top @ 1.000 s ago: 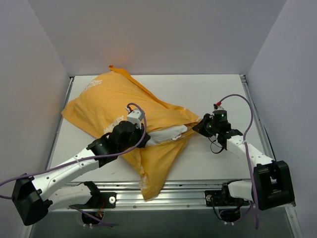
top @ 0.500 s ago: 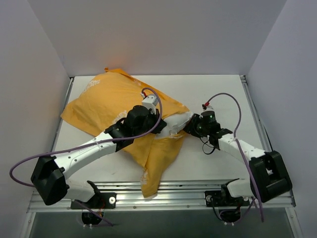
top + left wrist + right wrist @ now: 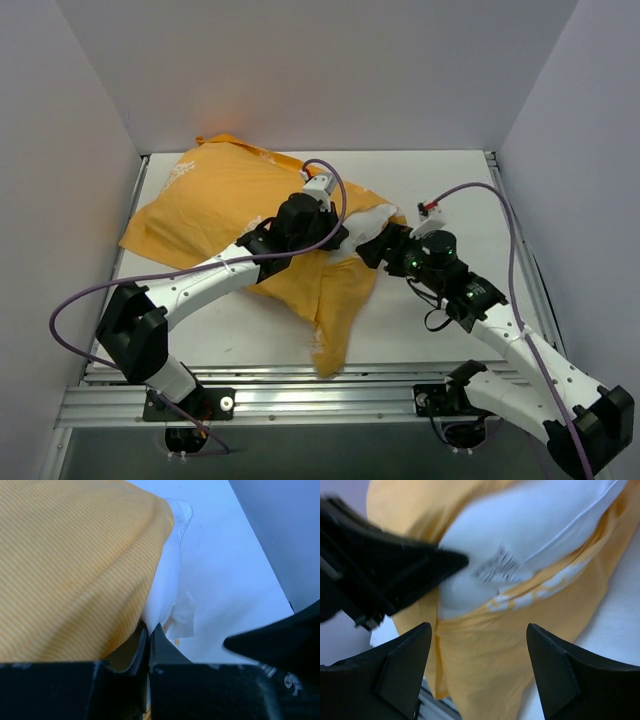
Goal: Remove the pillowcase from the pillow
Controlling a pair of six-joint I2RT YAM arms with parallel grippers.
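The orange-yellow pillowcase (image 3: 220,200) lies across the left and middle of the table, with a loose flap hanging towards the front edge. A white corner of the pillow (image 3: 368,222) sticks out of its right side. My left gripper (image 3: 338,240) is shut, and the left wrist view shows the white pillow (image 3: 167,580) pinched between the jaws of that gripper (image 3: 149,632), beside the pillowcase (image 3: 75,570). My right gripper (image 3: 372,248) hovers just right of that corner. In its wrist view the right gripper (image 3: 480,675) is open above the pillowcase (image 3: 485,650), holding nothing. The pillow (image 3: 535,525) carries a printed tag (image 3: 502,565).
Grey walls close in the white table (image 3: 450,190) on the left, back and right. A metal rail (image 3: 380,395) runs along the front edge by the arm bases. Purple cables loop above both wrists.
My right gripper has opened and let go of the pillowcase. The left arm has moved up and to the right with the pillow corner, exposing more white.
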